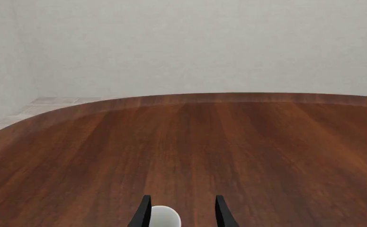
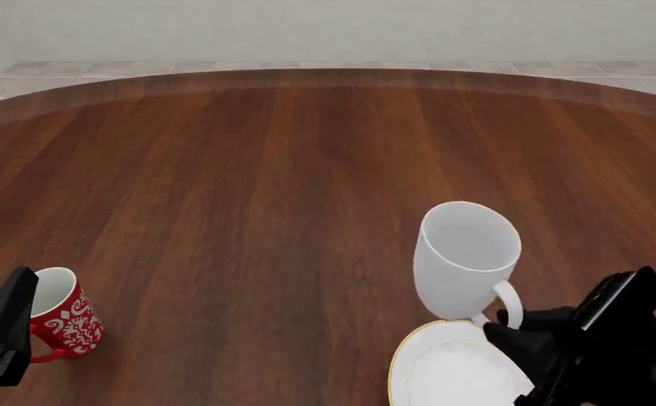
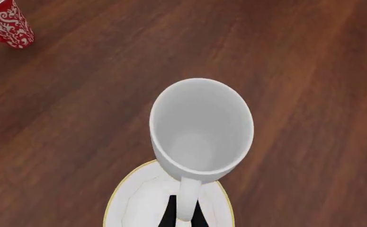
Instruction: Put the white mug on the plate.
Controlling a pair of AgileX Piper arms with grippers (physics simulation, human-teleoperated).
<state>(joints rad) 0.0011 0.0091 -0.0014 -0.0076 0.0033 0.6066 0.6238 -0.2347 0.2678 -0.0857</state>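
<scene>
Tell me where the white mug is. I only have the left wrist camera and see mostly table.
Observer: Front view shows the white mug on the right, its handle pinched in the right claw.
Operator: Is it on the plate?
Observer: Not settled. It is tilted, with its base over the far edge of the plate. I cannot tell whether they touch.
Operator: What is the white thing between my claw tips?
Observer: Probably the red mug. It stands right beside the left claw.
</scene>
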